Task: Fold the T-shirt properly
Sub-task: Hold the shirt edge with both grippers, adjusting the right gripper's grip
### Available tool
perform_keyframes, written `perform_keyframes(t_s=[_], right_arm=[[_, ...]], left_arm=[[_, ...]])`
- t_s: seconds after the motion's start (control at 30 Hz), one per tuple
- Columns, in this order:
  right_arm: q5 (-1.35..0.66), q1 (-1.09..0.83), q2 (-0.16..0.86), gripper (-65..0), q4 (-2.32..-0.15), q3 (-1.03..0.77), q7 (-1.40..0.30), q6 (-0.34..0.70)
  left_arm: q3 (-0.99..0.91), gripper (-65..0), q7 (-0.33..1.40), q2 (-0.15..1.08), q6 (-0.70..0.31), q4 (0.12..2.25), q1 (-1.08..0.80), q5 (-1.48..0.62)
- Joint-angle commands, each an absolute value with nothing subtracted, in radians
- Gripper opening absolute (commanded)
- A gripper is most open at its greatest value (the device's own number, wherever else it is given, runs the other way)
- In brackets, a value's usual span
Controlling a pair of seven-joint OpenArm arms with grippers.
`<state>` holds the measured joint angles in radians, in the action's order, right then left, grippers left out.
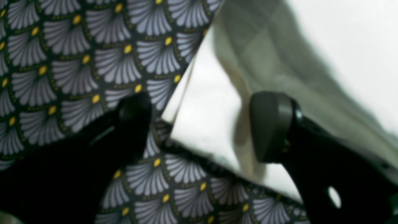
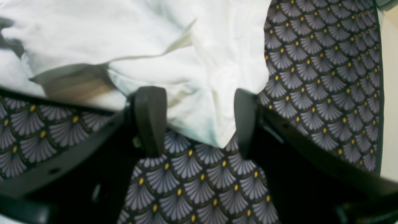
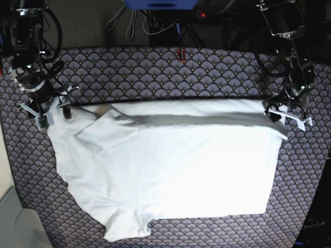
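Note:
The white T-shirt lies spread on the table, its far edge turned over into a grey shaded band, with a sleeve at the front left. At the shirt's far right corner is my left gripper. In the left wrist view the left gripper is open, and a fold of shirt cloth hangs loose between its fingers. My right gripper is at the far left corner. In the right wrist view the right gripper is also open, with a shirt corner lying unpinched between its fingers.
A dark cloth with a fan pattern covers the table. Cables and a blue object sit behind its far edge, and a small red item stands near the back. A pale surface borders the front left.

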<state>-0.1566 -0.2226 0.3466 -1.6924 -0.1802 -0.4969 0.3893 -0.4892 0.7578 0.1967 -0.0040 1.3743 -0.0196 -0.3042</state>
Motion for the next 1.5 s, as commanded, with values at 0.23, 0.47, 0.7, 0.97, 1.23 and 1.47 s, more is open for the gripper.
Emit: perform_keyframes(t_s=[0.23, 0.47, 0.7, 0.97, 1.23, 1.47], right_arm=[[-0.163, -0.214, 0.361, -29.8, -1.707, -0.188, -0.472, 0.39], [-0.163, -0.211, 0.361, -29.8, -1.707, -0.242, -0.472, 0.39], [-0.163, -0.208, 0.366, -29.8, -1.712, -0.243, -0.47, 0.39], [-0.163, -0.208, 0.366, -29.8, -1.709, -0.243, -0.473, 0.39], [-0.166, -0.239, 0.36, -29.5, -1.705, -0.243, -0.475, 0.39], [-0.166, -0.216, 0.355, -28.2, -1.596, -0.245, -0.47, 0.39]], left_arm=[[-0.489, -30.5, 0.742, 0.211, -0.007, 1.389, -0.01, -0.306], [-0.493, -52.2, 0.742, 0.211, -0.007, 1.389, -0.01, -0.306], [-0.495, -62.6, 0.748, 0.211, -0.007, 1.389, -0.01, -0.306], [-0.495, -64.4, 0.751, 0.213, -0.007, 1.391, -0.012, -0.306], [-0.495, -64.4, 0.753, 0.225, -0.007, 1.394, -0.012, -0.306], [-0.495, -64.4, 0.753, 0.225, -0.007, 1.394, -0.013, -0.306]])
